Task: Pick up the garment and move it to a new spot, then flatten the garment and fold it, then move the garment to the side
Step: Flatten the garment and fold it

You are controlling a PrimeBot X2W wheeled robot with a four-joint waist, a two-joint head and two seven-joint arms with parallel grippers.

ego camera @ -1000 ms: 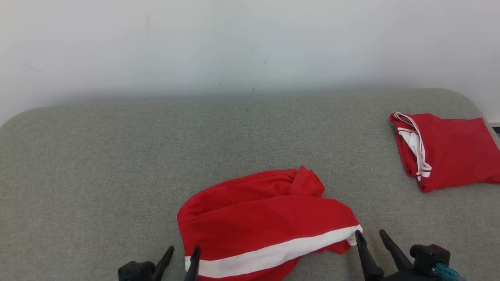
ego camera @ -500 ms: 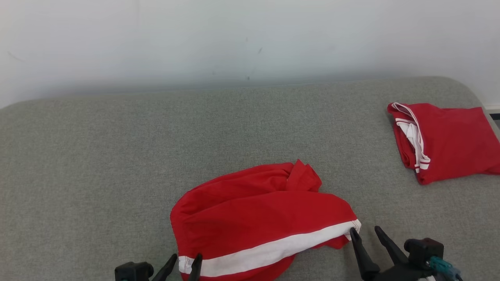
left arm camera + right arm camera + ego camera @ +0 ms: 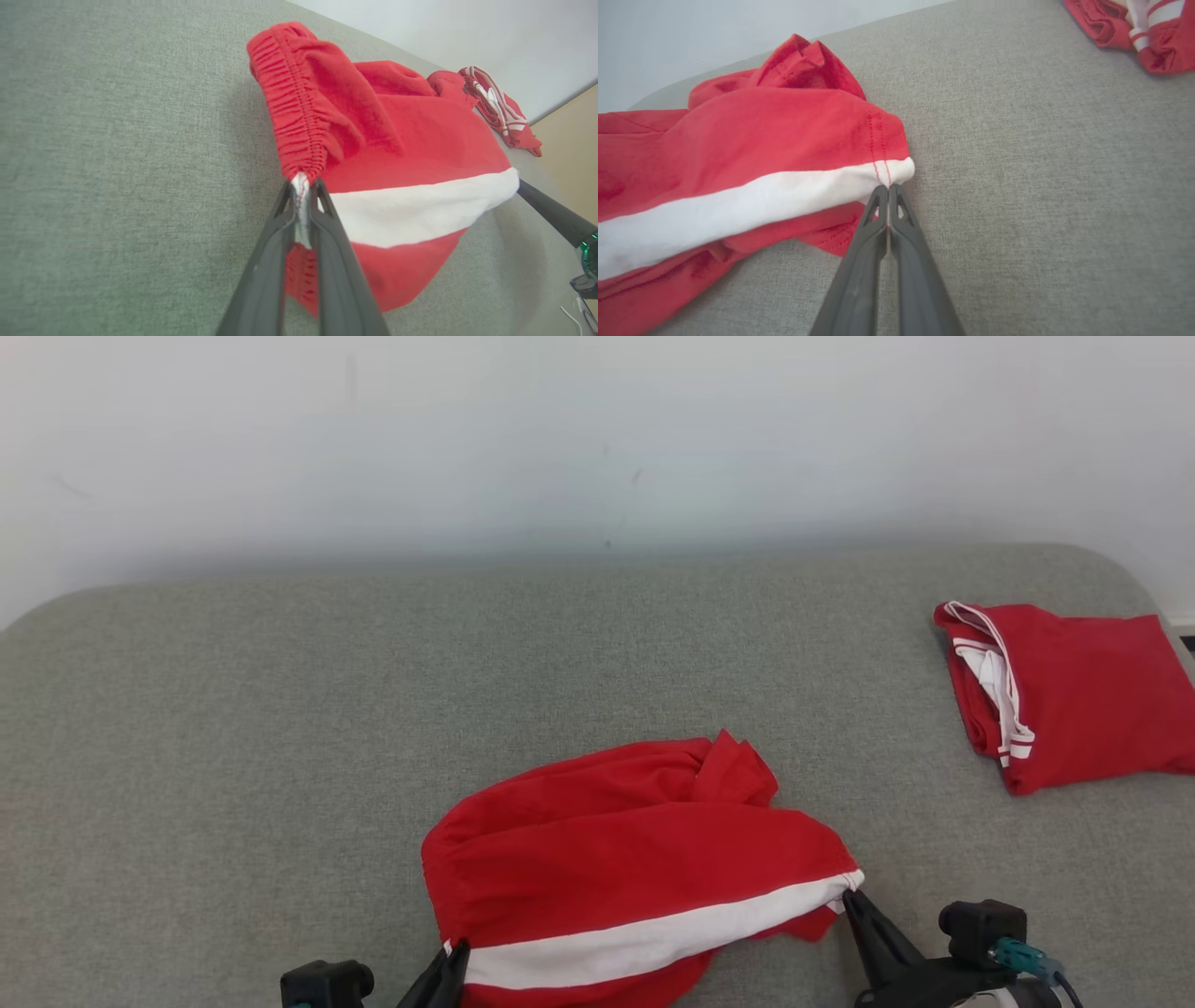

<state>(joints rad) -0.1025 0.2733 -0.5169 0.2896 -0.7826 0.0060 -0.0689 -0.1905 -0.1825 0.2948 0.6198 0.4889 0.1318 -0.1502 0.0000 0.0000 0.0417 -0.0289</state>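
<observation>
The garment (image 3: 625, 859) is a pair of red shorts with a white side stripe, lying bunched near the front of the grey cushion. My left gripper (image 3: 454, 954) is shut on its left corner, where the elastic waistband (image 3: 299, 126) meets the stripe; the left wrist view shows fabric pinched between the fingertips (image 3: 301, 184). At the other end of the stripe my right gripper (image 3: 850, 898) is shut on the hem corner, and the right wrist view shows its tips (image 3: 887, 189) clamped on the white edge (image 3: 896, 170).
A second red garment (image 3: 1064, 695), folded, with white trim, lies at the cushion's right end. The grey cushion (image 3: 373, 709) stretches wide to the left and back, up to a white wall (image 3: 560, 429).
Both grippers were open beside the shorts' stripe ends a second ago; now each has shut on its corner. The head camera shifted slightly between frames.
</observation>
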